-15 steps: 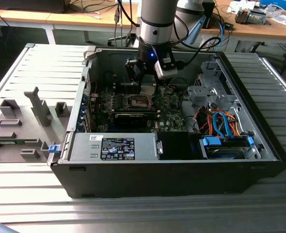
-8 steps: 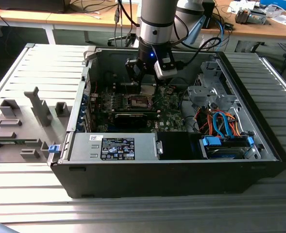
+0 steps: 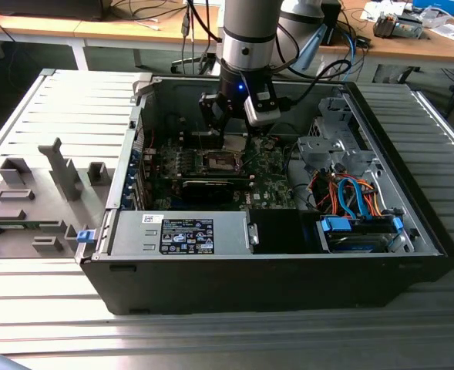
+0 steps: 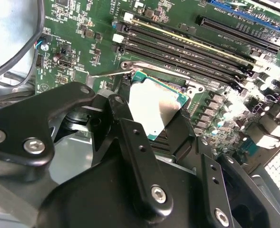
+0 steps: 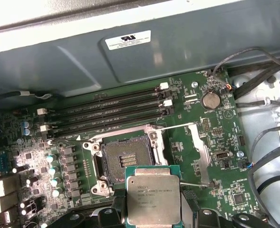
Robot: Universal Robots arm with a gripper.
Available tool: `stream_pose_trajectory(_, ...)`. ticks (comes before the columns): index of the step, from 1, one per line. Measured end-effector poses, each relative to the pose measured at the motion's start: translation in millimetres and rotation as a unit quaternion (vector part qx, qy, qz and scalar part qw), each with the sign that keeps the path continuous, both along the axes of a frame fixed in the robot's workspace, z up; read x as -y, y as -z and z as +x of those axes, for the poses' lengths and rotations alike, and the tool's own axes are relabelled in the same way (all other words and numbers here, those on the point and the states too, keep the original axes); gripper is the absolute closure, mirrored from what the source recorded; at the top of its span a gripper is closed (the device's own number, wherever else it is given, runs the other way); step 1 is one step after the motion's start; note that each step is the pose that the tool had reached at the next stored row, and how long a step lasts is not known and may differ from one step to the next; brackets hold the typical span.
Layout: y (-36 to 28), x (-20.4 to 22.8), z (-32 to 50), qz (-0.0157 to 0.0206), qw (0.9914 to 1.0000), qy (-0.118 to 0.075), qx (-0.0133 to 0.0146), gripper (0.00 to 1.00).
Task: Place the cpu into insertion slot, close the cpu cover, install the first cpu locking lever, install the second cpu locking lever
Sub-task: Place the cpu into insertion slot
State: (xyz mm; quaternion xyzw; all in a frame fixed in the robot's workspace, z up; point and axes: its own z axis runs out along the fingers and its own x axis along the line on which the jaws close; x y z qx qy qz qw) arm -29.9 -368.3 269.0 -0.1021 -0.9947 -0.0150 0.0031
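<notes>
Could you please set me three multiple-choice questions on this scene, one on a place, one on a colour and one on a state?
1. Where is the cpu?
A. seated in the insertion slot
B. in the gripper, just beside the insertion slot
C. lying flat on the circuit board

2. What colour is the circuit board?
A. red
B. green
C. white

3. How is the insertion slot?
A. empty and uncovered
B. holding a chip
C. under a closed cover

Answers:
1 B, the gripper clasps the cpu beside the slot.
2 B, green shows all around the slot.
3 A, its dark bare contacts show.
</notes>
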Motion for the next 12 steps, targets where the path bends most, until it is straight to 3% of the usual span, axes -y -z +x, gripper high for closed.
stream_pose_trajectory(12, 0.0, 0.0, 0.0, -0.0007, 0.99992, 0.013, 0.0, 0.46)
